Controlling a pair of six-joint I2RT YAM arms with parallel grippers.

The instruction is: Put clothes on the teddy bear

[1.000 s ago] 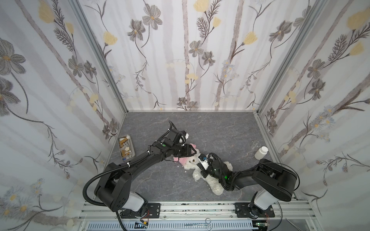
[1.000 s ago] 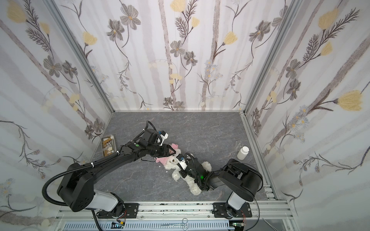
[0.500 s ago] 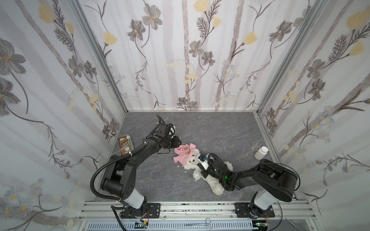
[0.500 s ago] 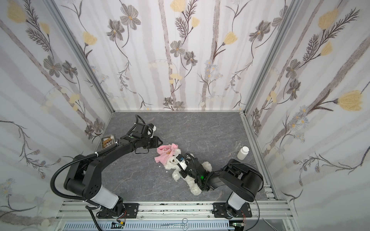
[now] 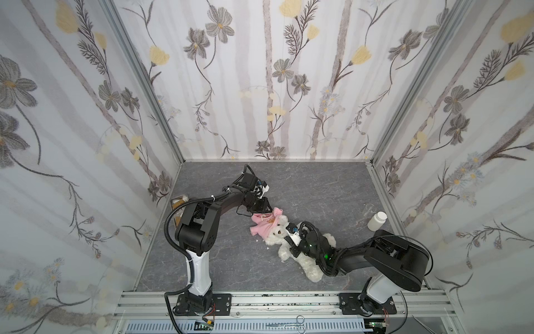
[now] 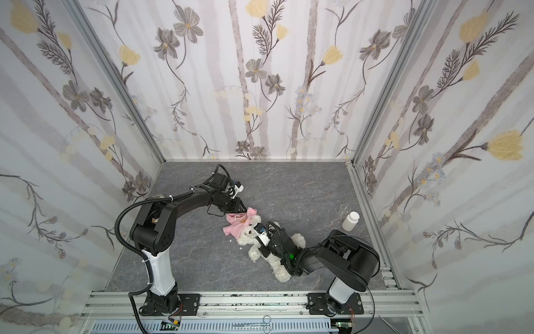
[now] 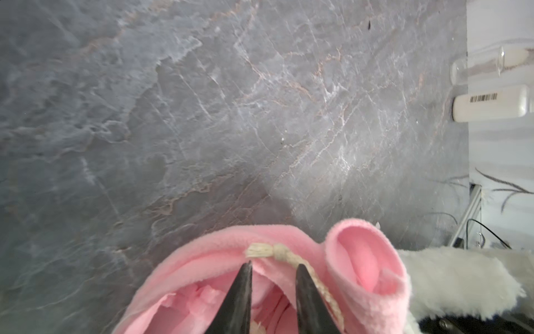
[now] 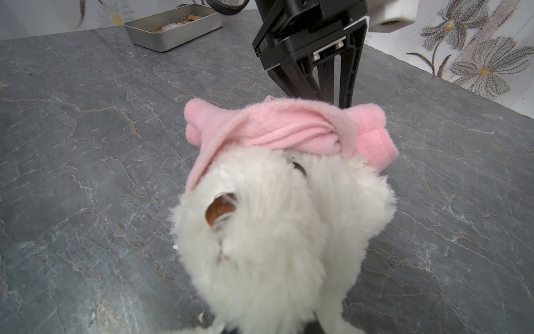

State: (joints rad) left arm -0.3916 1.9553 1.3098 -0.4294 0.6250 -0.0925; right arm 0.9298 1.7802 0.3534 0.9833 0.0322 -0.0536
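Note:
The white teddy bear (image 5: pixel 313 271) (image 6: pixel 281 273) lies on its back on the grey table, head toward the left arm. A pink hoodie (image 5: pixel 264 224) (image 6: pixel 237 224) (image 8: pixel 274 130) sits bunched over the top of its head (image 8: pixel 274 231). My left gripper (image 5: pixel 268 210) (image 6: pixel 245 209) (image 7: pixel 273 264) is at the hoodie's hem, beside the drawstring (image 7: pixel 277 251). Its jaws stand narrowly apart, with pink fabric showing between the tips. My right gripper (image 5: pixel 290 241) (image 6: pixel 261 241) is shut on the bear's chest, its fingers buried in the fur.
A metal tray (image 8: pixel 173 29) (image 5: pixel 179 202) stands at the table's left edge behind the left arm. A white bottle (image 5: pixel 377 221) (image 6: pixel 350 221) (image 7: pixel 491 104) and a clear glass beaker (image 7: pixel 476 68) stand by the right wall.
The left gripper drew back from the hoodie toward the tray, then returned to its hem with its jaws narrower. The right arm and the bear have stayed put.

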